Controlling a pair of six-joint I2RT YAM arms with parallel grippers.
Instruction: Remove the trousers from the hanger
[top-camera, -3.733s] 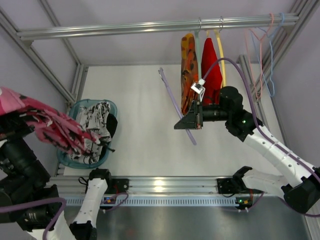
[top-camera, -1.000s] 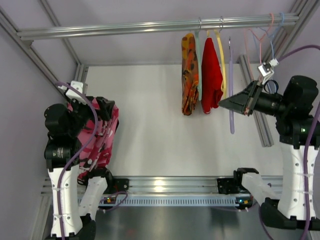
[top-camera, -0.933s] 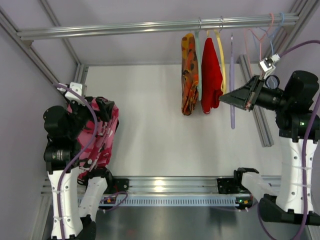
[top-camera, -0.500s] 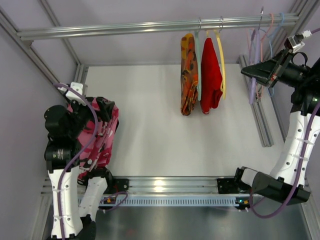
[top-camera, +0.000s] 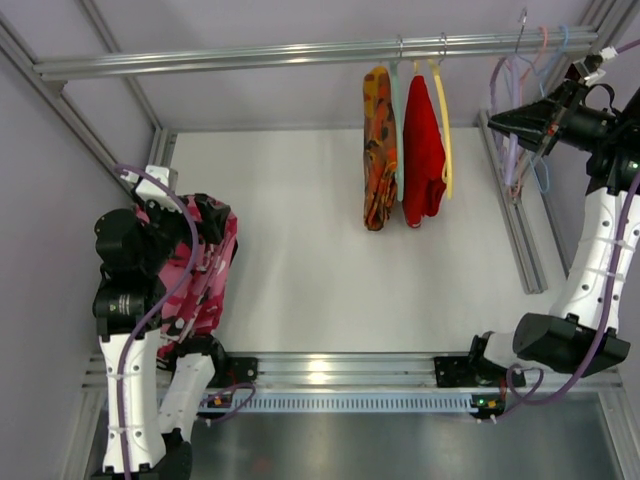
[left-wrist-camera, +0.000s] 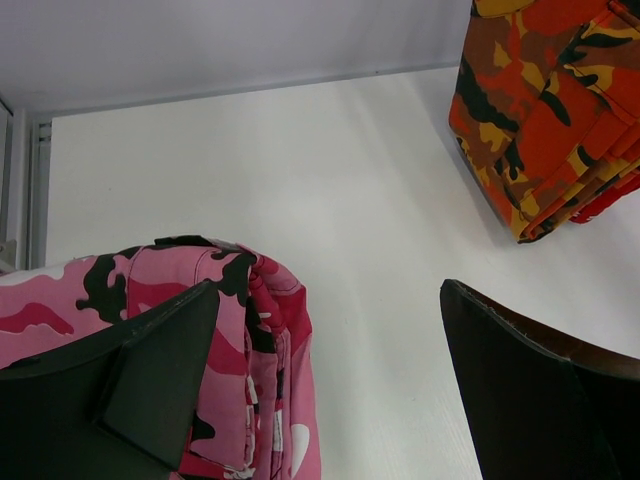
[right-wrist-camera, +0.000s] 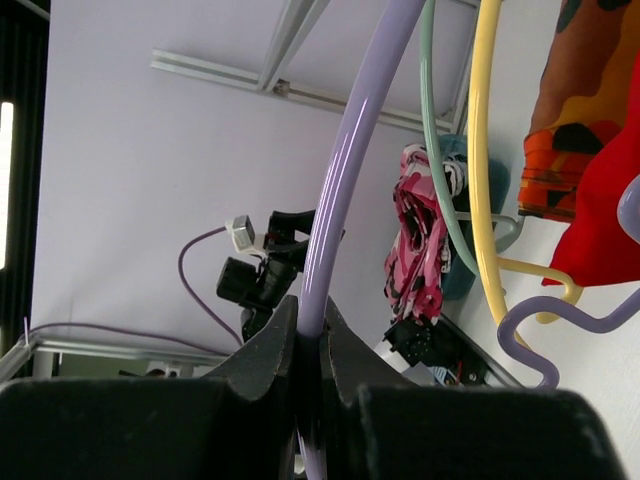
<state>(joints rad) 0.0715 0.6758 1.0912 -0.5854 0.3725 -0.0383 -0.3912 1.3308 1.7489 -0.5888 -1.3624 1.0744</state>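
From above, the trousers (top-camera: 197, 285) lie in a heap at the left edge of the worktop (top-camera: 310, 260), towards its near corner. The left gripper (top-camera: 207, 222) hangs just over the far end of the heap with its jaws spread wide and nothing between them. Well apart, at the far right corner, the right gripper (top-camera: 503, 121) is clamped on the bare hanger (top-camera: 511, 150). The hanger's hook stands up by the right end of the rail (top-camera: 250, 58); whether it rests on the rail cannot be told. An orange garment (top-camera: 378, 150) and a red garment (top-camera: 423, 150) hang from the rail to the left of it.

In the left wrist view, the left gripper (left-wrist-camera: 328, 300) is open over white worktop (left-wrist-camera: 300, 170). The trousers (left-wrist-camera: 275, 380) sit under its left finger (left-wrist-camera: 150, 390) and reach a little into the gap, touching neither jaw that can be seen. The orange garment (left-wrist-camera: 540, 100) hangs at the upper right.

In the right wrist view, the right gripper (right-wrist-camera: 308, 335) pinches the thin bar of the hanger (right-wrist-camera: 350, 150), which runs up out of the closed jaws. Beside it hang a green hanger (right-wrist-camera: 432, 150) and a yellow hanger (right-wrist-camera: 487, 150). The trousers (right-wrist-camera: 415, 240) show far off beyond them.
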